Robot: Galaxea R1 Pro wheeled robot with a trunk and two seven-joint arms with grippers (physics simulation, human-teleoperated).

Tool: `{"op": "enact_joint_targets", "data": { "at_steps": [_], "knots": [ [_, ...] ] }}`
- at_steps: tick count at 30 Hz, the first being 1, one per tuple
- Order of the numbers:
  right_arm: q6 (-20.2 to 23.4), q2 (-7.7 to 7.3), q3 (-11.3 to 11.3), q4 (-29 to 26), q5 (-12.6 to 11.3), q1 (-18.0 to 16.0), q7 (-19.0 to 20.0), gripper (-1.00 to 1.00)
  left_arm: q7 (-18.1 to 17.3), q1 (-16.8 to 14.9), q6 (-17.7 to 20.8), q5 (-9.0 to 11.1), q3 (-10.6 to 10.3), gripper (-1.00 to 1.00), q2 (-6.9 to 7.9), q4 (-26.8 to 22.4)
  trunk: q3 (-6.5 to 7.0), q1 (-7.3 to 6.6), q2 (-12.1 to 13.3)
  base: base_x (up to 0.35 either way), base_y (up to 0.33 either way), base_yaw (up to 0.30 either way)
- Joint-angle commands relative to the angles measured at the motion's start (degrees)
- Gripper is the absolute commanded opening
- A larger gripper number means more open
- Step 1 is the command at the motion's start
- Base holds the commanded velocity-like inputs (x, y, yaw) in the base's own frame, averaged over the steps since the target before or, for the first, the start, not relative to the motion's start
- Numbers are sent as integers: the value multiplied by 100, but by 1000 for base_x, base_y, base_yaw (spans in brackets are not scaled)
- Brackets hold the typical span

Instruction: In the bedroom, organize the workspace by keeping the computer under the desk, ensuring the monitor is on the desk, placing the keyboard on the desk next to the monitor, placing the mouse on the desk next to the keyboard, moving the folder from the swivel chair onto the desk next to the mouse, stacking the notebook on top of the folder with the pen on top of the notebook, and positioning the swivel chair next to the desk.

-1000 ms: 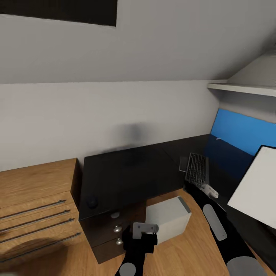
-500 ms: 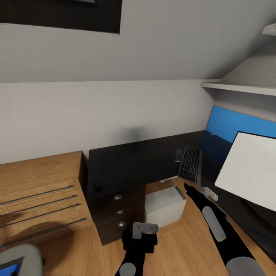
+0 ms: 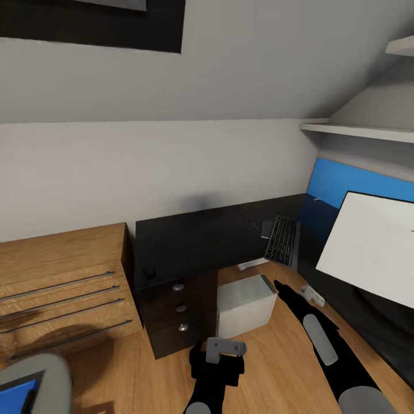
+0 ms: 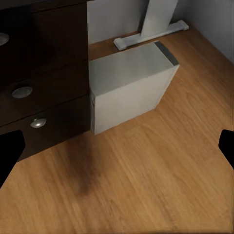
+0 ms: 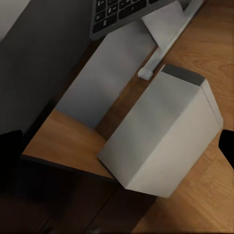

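No brand names, labels or readable writing anywhere here, but the keycaps on the keyboard (image 3: 282,241) show their markings in the right wrist view.

The computer (image 3: 245,305) is sitting on the oak floor (image 3: 270,368), right beside the dark drawers (image 3: 175,313) with the round silver knobs, partly tucked under the black surface (image 3: 195,244). In the left wrist view the tower (image 4: 129,85) is resting against the drawer block (image 4: 44,83), with a pale bar-shaped foot on the floor behind it. The keyboard is lying on the surface near its inner corner, front edge hanging a bit over the edge. The mouse (image 3: 149,271) is sitting well apart from it, near the surface's end by the oak dresser (image 3: 60,287). The monitor (image 3: 368,247) is showing its pale back at the right side of the head view, in front of a blue wall panel (image 3: 356,187).

The swivel chair (image 3: 34,382) is peeking in at the lower left corner of the head view, with the blue folder (image 3: 14,397) lying on its seat.

The left tool (image 3: 225,348) is hovering low over the floor in front of the drawers, fingers spread wide and holding nothing. The right tool (image 3: 313,295) is reaching out near the tower, also spread wide and empty.
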Motion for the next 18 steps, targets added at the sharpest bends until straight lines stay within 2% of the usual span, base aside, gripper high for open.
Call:
{"op": "enact_joint_targets", "data": {
  "at_steps": [1, 5, 8, 9, 12, 15, 18],
  "knots": [
    [25, -1, -34, 40, -52, -2, 62, 100, 53, -7, 17, 43, -15, 100, 0, -11, -25, 23, -46, -12, 0, 0],
    [26, 0, -299, 251, -55, -2, 499, 100, 105, -7, 17, 43, -27, 100, 0, -27, -97, 111, -206, -7, 0, 0],
    [28, 6, -578, 379, -59, -2, 845, 100, 205, -7, 17, 43, -32, 100, 0, -33, -151, 176, -327, -3, 0, 0],
    [28, 15, -744, 457, -60, -2, 1056, 100, 243, -7, 17, 44, -33, 100, 0, -34, -168, 198, -367, -2, 0, 0],
    [27, 48, -912, 547, -58, -2, 1306, 100, 364, -7, 20, 55, -23, 100, 0, -32, -222, 264, -487, -1, 0, 0],
    [27, 75, -1006, 592, -52, -2, 1454, 100, 396, -7, 30, 68, 97, 100, 0, -27, -276, 330, -607, 0, 0, 0],
    [27, 90, -1061, 610, -53, -2, 1533, 100, 395, -7, 53, 117, 362, 100, 0, -3, -330, 396, -728, 0, 0, 0]
  ]
}}
